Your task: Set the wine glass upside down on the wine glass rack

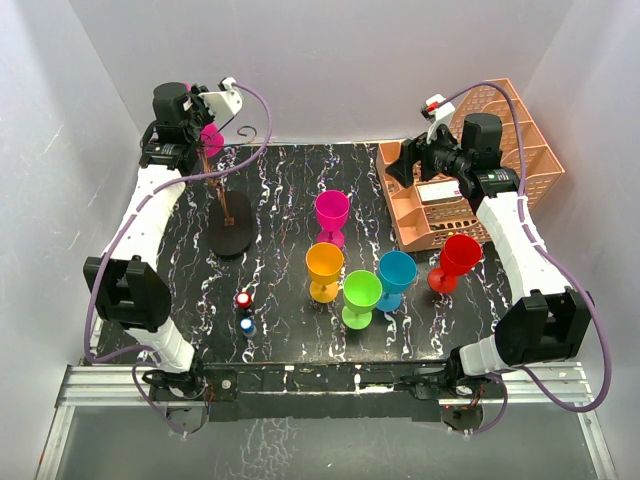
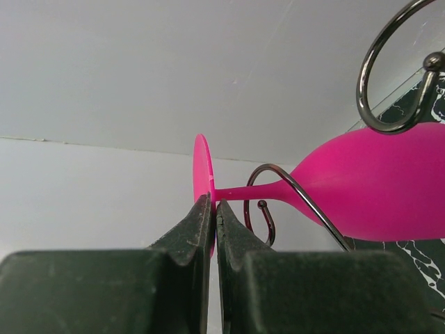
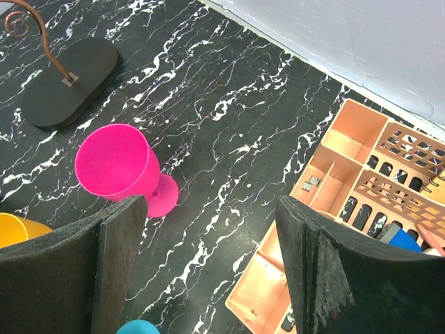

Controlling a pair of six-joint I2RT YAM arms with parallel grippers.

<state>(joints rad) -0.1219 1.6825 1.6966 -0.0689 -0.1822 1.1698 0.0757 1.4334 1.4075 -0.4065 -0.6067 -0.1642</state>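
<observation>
My left gripper [image 1: 207,125] is shut on the flat foot of a pink wine glass [image 2: 375,182], held bowl-down at the top of the wine glass rack [image 1: 231,205]. In the left wrist view my gripper [image 2: 213,203] pinches the foot edge; the glass stem lies in a dark wire scroll arm [image 2: 292,191] of the rack. In the top view the glass [image 1: 211,139] shows beside the rack's curled top. The rack's black oval base [image 3: 68,80] shows in the right wrist view. My right gripper [image 1: 408,163] is open and empty above the peach basket's left edge.
Upright glasses stand mid-table: magenta [image 1: 332,215], orange [image 1: 324,270], green [image 1: 361,297], blue [image 1: 395,277], red [image 1: 455,261]. A peach plastic basket rack [image 1: 505,140] sits at the back right. Two small caps [image 1: 244,311] lie near the front left.
</observation>
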